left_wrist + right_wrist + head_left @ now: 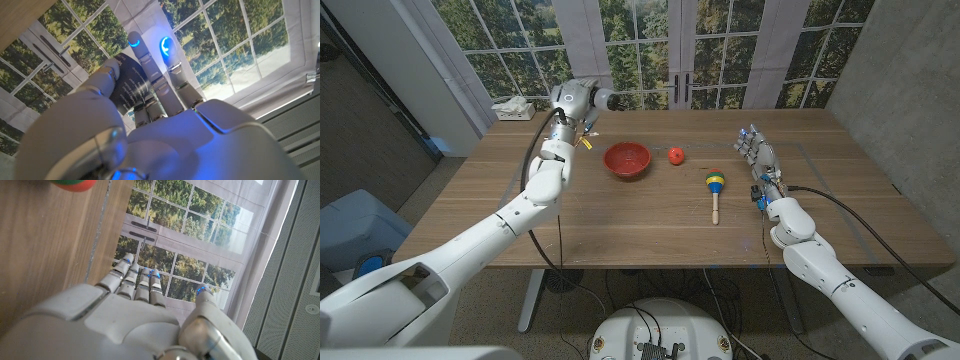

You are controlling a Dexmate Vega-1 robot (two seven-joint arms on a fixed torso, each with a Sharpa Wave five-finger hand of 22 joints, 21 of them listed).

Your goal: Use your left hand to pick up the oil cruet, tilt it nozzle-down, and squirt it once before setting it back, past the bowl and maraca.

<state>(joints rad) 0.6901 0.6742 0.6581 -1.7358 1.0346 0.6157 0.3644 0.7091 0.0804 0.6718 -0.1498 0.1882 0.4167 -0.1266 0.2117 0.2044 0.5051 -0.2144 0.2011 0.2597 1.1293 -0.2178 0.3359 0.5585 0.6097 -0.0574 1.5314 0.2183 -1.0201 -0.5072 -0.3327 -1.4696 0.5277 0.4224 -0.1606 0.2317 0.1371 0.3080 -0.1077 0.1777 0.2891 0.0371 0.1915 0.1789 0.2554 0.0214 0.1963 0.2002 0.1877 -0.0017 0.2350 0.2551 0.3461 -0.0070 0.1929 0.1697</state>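
Now the left hand (582, 108) is raised over the table's (620, 225) far left part, at about ten o'clock from the red bowl (627, 159). In the left wrist view its fingers (141, 55) and thumb are wrapped around a dark cylinder with small pale print, the cruet (129, 82); the fingertips glow blue. In the head view the cruet's dark end pokes out to the right of the hand. Whether the nozzle points up or down, I cannot tell.

The bowl stands near the table's middle, slightly to the far side. A small red ball (676, 155) lies at three o'clock from the bowl, close by but apart from it. The maraca (715, 190) lies at about four o'clock from the ball, its coloured head toward the far edge and its pale wooden handle pointing toward the robot.

The right hand (759, 158) is at three o'clock from the maraca, well apart from it, near the table's right side. Its fingers (136, 277) are stretched out straight toward the windows (650, 50) with the thumb held apart, and it holds nothing.

A tissue box (514, 108) sits at the table's far left corner.
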